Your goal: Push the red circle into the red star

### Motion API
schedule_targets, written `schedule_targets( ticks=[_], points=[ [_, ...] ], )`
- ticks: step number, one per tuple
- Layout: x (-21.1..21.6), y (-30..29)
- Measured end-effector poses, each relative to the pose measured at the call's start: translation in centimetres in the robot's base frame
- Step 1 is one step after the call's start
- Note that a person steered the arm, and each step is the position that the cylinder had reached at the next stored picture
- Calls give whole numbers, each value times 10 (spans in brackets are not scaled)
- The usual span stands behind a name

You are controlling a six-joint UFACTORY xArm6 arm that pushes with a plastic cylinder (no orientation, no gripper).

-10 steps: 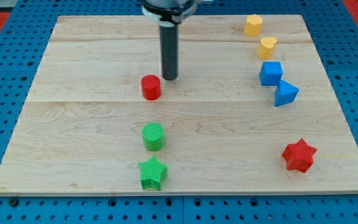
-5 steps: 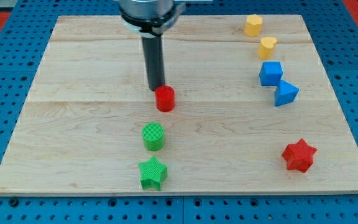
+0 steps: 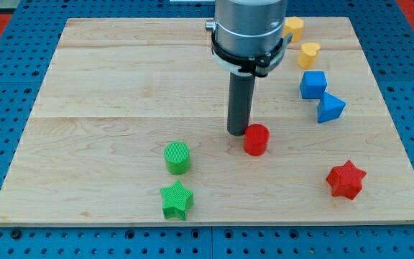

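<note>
The red circle (image 3: pixel 256 139), a short red cylinder, sits near the middle of the wooden board. My tip (image 3: pixel 237 132) touches it on its upper left side. The red star (image 3: pixel 346 180) lies at the board's lower right, well apart from the red circle, to its right and below it.
A green cylinder (image 3: pixel 177 157) and a green star (image 3: pixel 177 201) sit at lower centre-left. A blue cube (image 3: pixel 313 84) and a blue wedge-shaped block (image 3: pixel 330 107) sit at right. Two yellow blocks (image 3: pixel 308 53) (image 3: pixel 293 28) sit at upper right, one partly behind the arm.
My tip has moved right and down, pushing the red circle from the board's centre-left toward the lower right. The other blocks have not moved.
</note>
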State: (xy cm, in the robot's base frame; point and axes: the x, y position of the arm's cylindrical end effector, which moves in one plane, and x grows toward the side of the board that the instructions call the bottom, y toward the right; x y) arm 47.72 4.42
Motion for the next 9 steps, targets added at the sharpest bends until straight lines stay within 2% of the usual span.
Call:
schedule_targets(
  ticks=[1,2,4,6,9],
  points=[
    [16,-18],
    [20,23],
    [5,35],
    [30,91],
    [30,105]
  ],
)
